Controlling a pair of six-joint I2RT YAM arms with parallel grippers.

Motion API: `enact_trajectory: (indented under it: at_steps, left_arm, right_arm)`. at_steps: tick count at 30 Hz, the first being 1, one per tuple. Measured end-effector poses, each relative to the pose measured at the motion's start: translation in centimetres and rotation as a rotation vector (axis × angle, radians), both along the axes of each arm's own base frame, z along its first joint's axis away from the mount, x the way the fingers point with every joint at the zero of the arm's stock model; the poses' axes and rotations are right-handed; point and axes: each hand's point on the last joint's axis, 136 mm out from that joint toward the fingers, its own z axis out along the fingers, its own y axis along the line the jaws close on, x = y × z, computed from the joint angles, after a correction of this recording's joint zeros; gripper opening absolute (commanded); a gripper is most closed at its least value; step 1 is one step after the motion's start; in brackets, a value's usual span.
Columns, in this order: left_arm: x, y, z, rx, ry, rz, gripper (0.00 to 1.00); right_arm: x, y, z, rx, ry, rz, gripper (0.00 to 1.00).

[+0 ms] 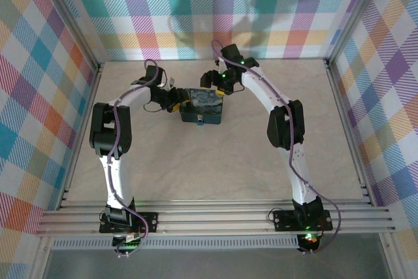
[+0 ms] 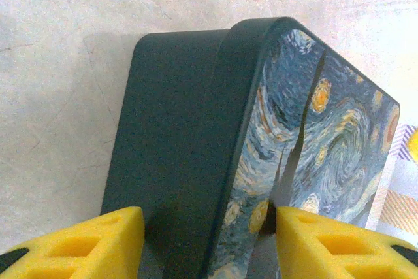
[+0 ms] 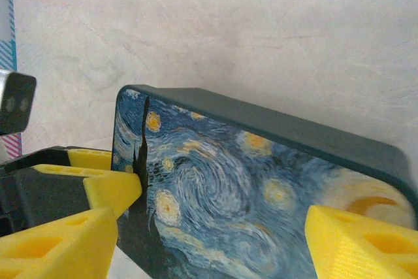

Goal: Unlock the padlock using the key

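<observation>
Where the desk (image 1: 215, 174) nears its far edge, a Starry Night tin box (image 1: 202, 105) sits lid-up | pale fitting (image 1: 199, 121) on its near wall, too small to name | left gripper (image 2: 209, 227) jaws straddle the box's left end, clamped or not unclear | right gripper (image 3: 209, 243) jaws spread wide over the lid
</observation>
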Motion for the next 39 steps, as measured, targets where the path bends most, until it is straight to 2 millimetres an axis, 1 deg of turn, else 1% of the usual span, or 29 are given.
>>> enact_trajectory:
  at_steps: [1,3,6,8,10,12,14,17,19,20,22,24,25,28,30,32,34,36,39]
  left_arm:
    - [0.0,0.0,0.0,-0.001,0.001,0.001,0.54]
    - [0.0,0.0,0.0,-0.003,0.004,0.005,0.55]
    - [0.0,0.0,0.0,-0.007,0.012,0.016,0.55]
    - [-0.1,0.0,0.0,-0.009,0.013,0.022,0.55]
    - [-0.2,0.1,0.1,-0.009,0.011,0.03,0.57]
    - [-0.2,0.3,0.0,-0.003,0.01,0.039,0.62]
    - [-0.4,0.5,0.0,0.011,0.008,0.044,0.66]
    - [-0.7,1.1,-0.1,0.053,0.003,0.043,0.74]
    - [-1.2,1.8,0.0,0.093,0.001,0.045,0.79]
    - [-1.5,2.1,0.0,0.113,0.001,0.049,0.8]
    - [-2.1,2.9,0.4,0.148,-0.003,0.057,0.82]
    - [-2.6,3.5,1.3,0.176,-0.021,0.069,0.82]
    - [-2.7,3.7,1.7,0.185,-0.033,0.073,0.82]
    - [-3.3,4.4,3.9,0.215,-0.08,0.09,0.82]
    - [-4.0,4.6,5.1,0.232,-0.11,0.099,0.82]
    - [-4.9,4.7,6.1,0.243,-0.133,0.105,0.82]
    - [-6.1,4.5,6.5,0.248,-0.144,0.1,0.82]
    - [-7.4,3.8,6.6,0.245,-0.146,0.081,0.82]
    - [-8.6,2.2,6.4,0.241,-0.146,0.036,0.82]
  right_arm:
    - [0.3,-0.6,0.3,-0.007,-0.007,-0.008,0.77]
    - [0.9,-2.5,0.7,-0.037,-0.019,-0.033,0.77]
    - [1.0,-5.0,1.3,-0.087,-0.024,-0.066,0.77]
    - [0.5,-6.6,1.8,-0.112,-0.021,-0.086,0.77]
    - [-0.7,-7.5,2.3,-0.124,-0.009,-0.093,0.77]
    - [-2.3,-8.0,2.4,-0.134,0.009,-0.09,0.77]
    - [-4.2,-8.5,1.9,-0.144,0.031,-0.089,0.78]
    - [-7.4,-10.0,0.3,-0.16,0.096,-0.111,0.77]
    - [-8.9,-11.5,-0.4,-0.173,0.13,-0.146,0.77]
    - [-9.5,-12.6,-0.8,-0.187,0.143,-0.173,0.77]
    - [-10.4,-15.6,-1.0,-0.222,0.158,-0.248,0.76]
    - [-11.5,-19.1,-0.8,-0.249,0.163,-0.343,0.72]
    - [-12.1,-20.6,-0.7,-0.256,0.167,-0.386,0.7]
    - [-15.1,-25.5,-1.0,-0.281,0.19,-0.546,0.64]
    - [-17.8,-28.1,-2.0,-0.292,0.23,-0.644,0.6]
    - [-20.2,-29.6,-3.4,-0.307,0.279,-0.706,0.59]
    - [-22.2,-30.3,-4.6,-0.334,0.329,-0.733,0.59]
    - [-23.6,-30.5,-5.4,-0.353,0.372,-0.747,0.6]
    - [-25.3,-31.1,-6.2,-0.385,0.415,-0.792,0.67]
